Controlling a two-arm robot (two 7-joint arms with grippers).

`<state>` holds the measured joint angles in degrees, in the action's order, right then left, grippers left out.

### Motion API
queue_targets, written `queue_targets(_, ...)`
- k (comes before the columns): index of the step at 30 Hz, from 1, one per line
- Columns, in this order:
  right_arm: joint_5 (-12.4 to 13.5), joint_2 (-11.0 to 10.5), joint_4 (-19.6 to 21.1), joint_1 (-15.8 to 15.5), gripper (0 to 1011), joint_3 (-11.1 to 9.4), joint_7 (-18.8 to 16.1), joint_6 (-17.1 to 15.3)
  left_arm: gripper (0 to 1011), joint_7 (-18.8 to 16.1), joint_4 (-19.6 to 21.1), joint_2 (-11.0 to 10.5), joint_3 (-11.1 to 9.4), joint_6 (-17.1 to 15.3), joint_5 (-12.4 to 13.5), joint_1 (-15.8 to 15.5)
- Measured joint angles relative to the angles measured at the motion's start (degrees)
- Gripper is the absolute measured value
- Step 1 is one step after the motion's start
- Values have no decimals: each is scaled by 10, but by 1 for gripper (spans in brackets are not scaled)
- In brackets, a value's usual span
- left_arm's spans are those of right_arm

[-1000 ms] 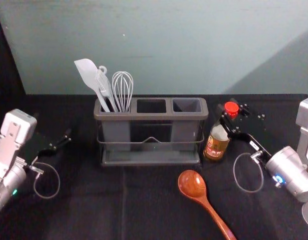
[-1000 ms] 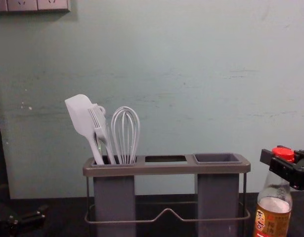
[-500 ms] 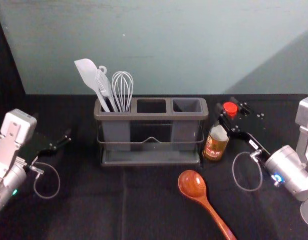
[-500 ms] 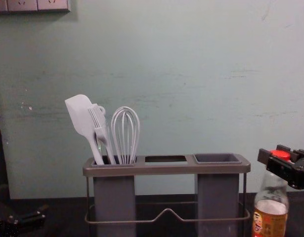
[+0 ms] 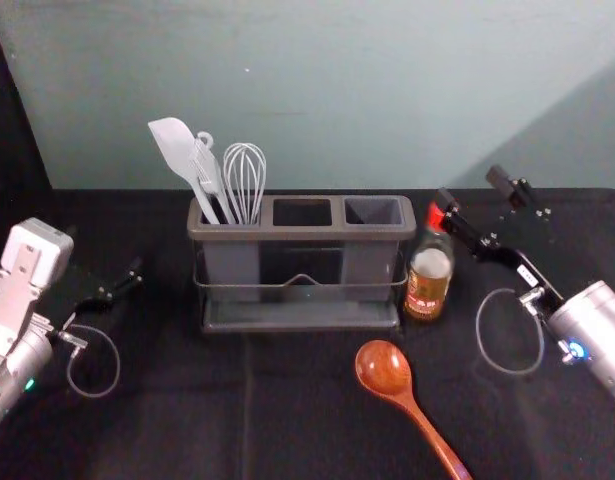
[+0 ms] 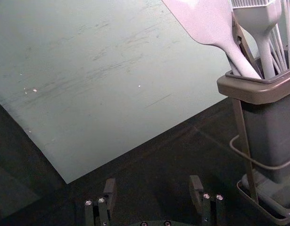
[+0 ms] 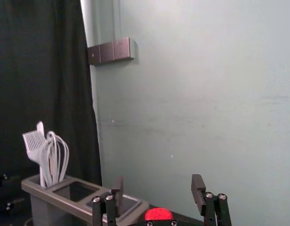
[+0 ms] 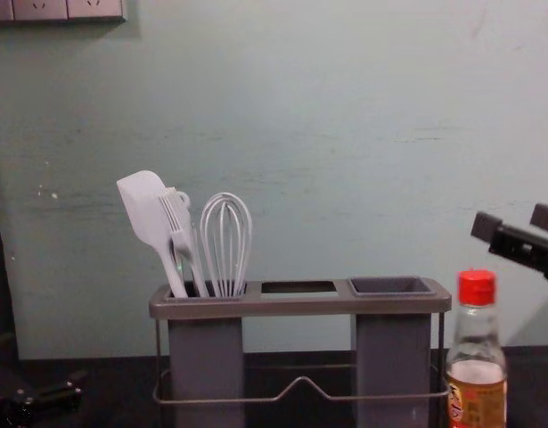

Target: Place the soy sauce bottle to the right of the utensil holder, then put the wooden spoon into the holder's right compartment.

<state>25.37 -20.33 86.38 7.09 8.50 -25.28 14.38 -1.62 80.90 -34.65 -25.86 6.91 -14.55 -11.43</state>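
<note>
My right gripper (image 5: 472, 188) is open above the soy sauce bottle (image 5: 428, 280), which stands upright just right of the utensil holder (image 5: 302, 233). In the chest view, the right gripper (image 8: 514, 221) hangs above and to the right of the red cap (image 8: 477, 287), apart from it. In the right wrist view, the cap (image 7: 158, 214) shows low between the spread fingers of the right gripper (image 7: 157, 187). The wooden spoon (image 5: 384, 368) lies on the table in front of the holder, bowl toward it. My left gripper (image 5: 107, 262), also the left gripper (image 6: 153, 187) in its wrist view, idles open at the left.
A white spatula (image 5: 174, 146), a brush and a whisk (image 5: 245, 180) stand in the holder's left compartment. Its middle and right compartments (image 5: 373, 211) hold nothing visible. The wall (image 5: 317, 90) rises behind the dark-covered table (image 5: 187, 400).
My right gripper has opened, released the bottle and moved up and back from its cap. The bottle now stands more upright, its cap shifted left. The left arm has stayed still.
</note>
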Motion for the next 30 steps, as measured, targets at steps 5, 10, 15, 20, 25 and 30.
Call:
queue_targets(5, -13, -12, 48, -29, 1002, -3, 18, -16, 1012, 0, 0, 0, 0, 0, 0, 0)
queue_targets(10, -38, -27, 93, -61, 1002, 1, 31, -35, 1011, 0, 0, 0, 0, 0, 0, 0)
queue_targets(15, -54, -39, 126, -94, 1003, 6, 33, -44, 1011, 0, 0, 0, 0, 0, 0, 0)
queue_targets(20, -66, -43, 142, -119, 1003, 13, 33, -42, 1011, 0, 0, 0, 0, 0, 0, 0)
queue_targets(25, -83, -39, 148, -135, 1003, 20, 41, -39, 1011, 0, 0, 0, 0, 0, 0, 0)
queue_targets(30, -98, -30, 152, -146, 1003, 22, 57, -43, 1011, 0, 0, 0, 0, 0, 0, 0)
